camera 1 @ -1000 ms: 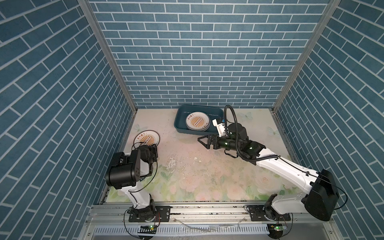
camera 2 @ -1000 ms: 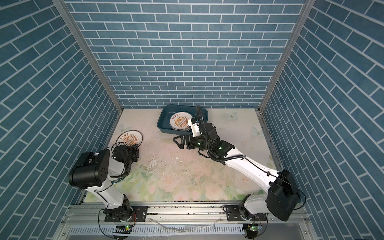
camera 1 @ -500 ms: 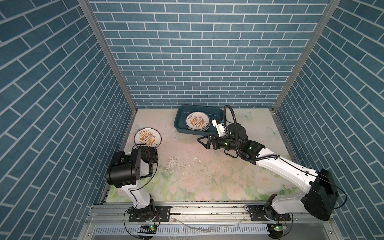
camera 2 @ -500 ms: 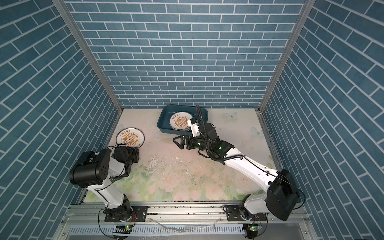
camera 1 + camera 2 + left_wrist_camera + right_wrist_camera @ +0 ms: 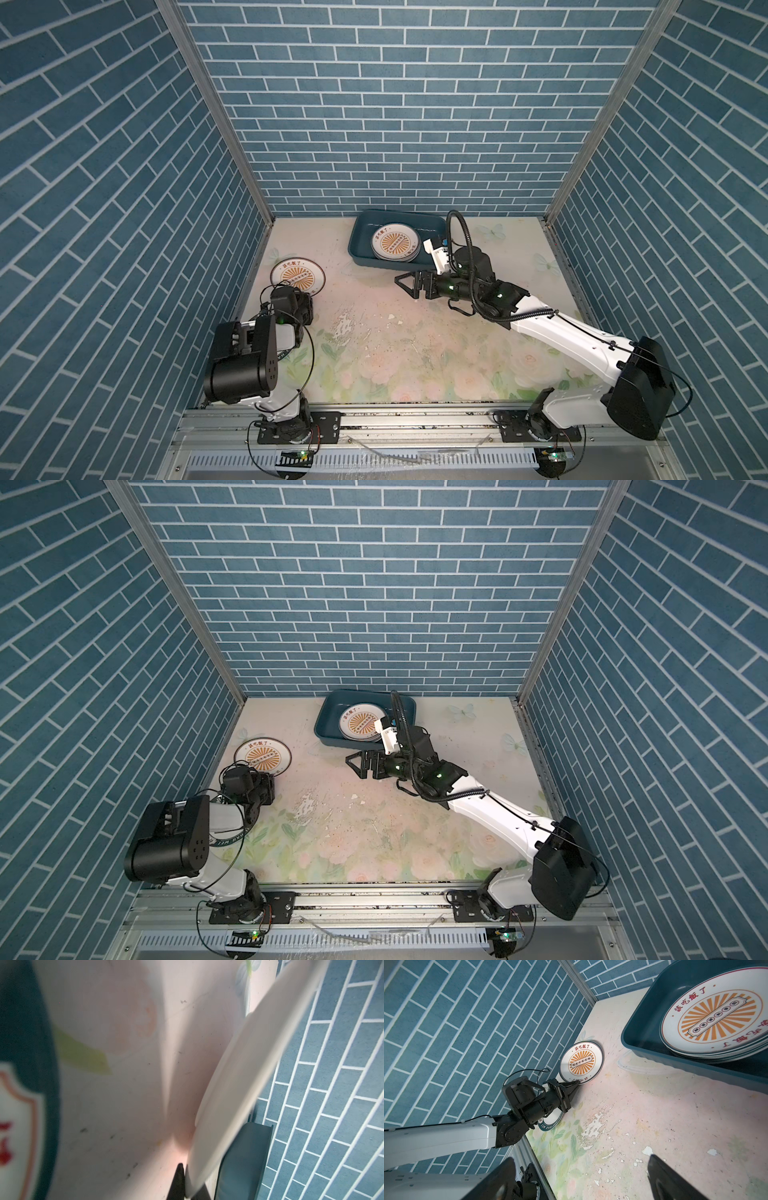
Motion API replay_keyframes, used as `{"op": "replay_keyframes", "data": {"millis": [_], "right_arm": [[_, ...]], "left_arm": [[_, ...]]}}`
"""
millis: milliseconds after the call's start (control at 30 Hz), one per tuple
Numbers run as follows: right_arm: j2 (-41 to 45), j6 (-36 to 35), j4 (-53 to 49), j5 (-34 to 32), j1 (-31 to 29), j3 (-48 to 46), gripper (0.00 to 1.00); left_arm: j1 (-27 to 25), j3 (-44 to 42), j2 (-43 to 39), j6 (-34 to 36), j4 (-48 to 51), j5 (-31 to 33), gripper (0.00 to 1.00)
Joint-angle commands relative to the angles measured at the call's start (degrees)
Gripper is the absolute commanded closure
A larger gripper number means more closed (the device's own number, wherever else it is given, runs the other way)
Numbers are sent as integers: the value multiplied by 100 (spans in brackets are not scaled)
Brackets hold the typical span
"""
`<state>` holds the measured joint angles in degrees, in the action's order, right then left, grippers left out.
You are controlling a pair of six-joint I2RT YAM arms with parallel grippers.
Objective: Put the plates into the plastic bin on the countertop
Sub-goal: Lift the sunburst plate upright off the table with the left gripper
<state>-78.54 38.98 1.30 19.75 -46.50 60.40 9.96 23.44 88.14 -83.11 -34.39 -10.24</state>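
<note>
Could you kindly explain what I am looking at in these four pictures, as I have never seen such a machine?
Two robot arms work at a flowered countertop. Two pictures look down from overhead, side by side. The other two come from a camera on each arm's wrist. The left claw is shut on the rim of a sunburst plate, and the left wrist view shows that rim close up. A green-rimmed plate lies under that arm. The right claw is open and empty, near the plastic bin, which holds a stack of plates.
</note>
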Motion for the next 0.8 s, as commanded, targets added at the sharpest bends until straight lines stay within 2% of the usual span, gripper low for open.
{"op": "replay_keyframes", "data": {"millis": [0,500,767], "right_arm": [[22,-117,-9,-32,-30,183,1],[386,-160,-94,-162,-26,-40,2],[783,-364,-399,-525,-23,-164,1]], "left_arm": [[51,223,-299,414,871,66,94],[68,827,-1377,1103,2385,-174,94],[68,1094,-1832,1338,2851,-478,94]]}}
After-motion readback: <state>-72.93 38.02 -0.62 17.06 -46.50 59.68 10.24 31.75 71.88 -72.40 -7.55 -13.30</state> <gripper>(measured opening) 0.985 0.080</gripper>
